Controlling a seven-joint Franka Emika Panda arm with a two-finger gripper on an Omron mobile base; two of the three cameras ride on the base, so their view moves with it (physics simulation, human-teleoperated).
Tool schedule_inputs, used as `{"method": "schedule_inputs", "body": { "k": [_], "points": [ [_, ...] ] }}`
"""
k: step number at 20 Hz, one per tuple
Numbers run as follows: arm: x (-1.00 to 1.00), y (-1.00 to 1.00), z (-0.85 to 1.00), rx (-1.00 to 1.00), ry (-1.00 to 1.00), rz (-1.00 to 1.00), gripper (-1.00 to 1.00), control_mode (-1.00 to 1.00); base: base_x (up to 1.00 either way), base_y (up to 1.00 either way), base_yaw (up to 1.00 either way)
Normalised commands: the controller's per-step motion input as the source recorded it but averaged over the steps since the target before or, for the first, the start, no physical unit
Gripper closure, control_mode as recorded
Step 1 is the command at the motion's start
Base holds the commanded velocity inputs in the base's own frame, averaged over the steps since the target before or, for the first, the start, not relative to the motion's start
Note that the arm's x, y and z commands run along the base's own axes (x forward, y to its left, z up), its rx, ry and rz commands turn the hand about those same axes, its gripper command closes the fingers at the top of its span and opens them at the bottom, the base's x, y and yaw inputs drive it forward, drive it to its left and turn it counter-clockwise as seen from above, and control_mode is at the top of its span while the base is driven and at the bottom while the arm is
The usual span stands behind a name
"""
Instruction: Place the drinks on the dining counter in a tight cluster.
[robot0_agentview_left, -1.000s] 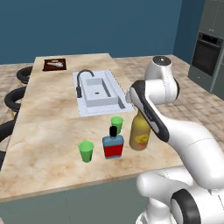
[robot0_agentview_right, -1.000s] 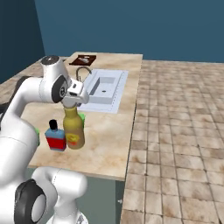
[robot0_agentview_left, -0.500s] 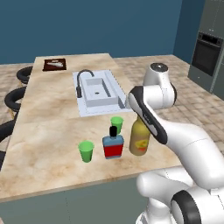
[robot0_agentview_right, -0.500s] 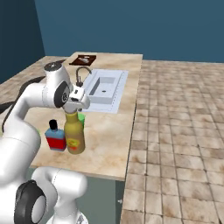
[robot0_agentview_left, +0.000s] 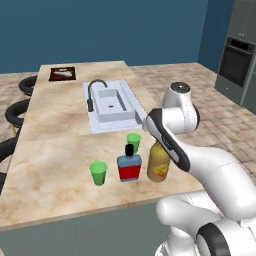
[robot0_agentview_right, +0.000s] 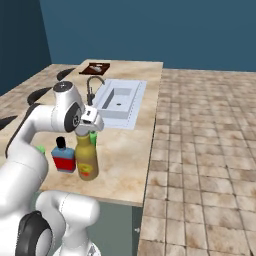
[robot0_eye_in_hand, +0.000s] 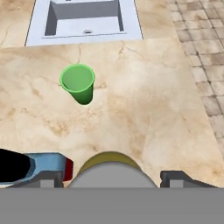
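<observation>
My gripper (robot0_eye_in_hand: 109, 177) hangs right above the grey cap of the amber bottle (robot0_agentview_left: 158, 162), its fingers (robot0_eye_in_hand: 175, 178) on either side of the cap and clamping the bottle. The amber bottle stands upright on the surface (robot0_agentview_left: 60, 145), near the long edge that faces my base, between that edge and the sink (robot0_agentview_left: 112, 102). The blue bottle (robot0_agentview_left: 129, 165) stands upright just beside it, a small gap between them. One green cup (robot0_agentview_left: 99, 173) sits on the blue bottle's far side, another green cup (robot0_eye_in_hand: 78, 83) between the bottles and the sink. A dark board (robot0_agentview_left: 62, 73) lies at the far corner.
</observation>
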Motion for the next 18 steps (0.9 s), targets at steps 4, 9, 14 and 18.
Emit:
{"method": "schedule_inputs", "body": {
  "k": [4,9,14,18],
  "points": [
    [0.33,0.01,0.00,0.00,0.00,0.00,1.00,-1.00,0.00,0.00,0.00],
    [0.35,0.07,0.00,0.00,0.00,0.00,1.00,-1.00,0.00,0.00,0.00],
    [0.21,0.05,0.00,0.00,0.00,0.00,1.00,-1.00,0.00,0.00,0.00],
    [0.06,0.03,-0.02,0.00,0.00,0.00,1.00,-1.00,0.00,0.00,0.00]
  ]
}}
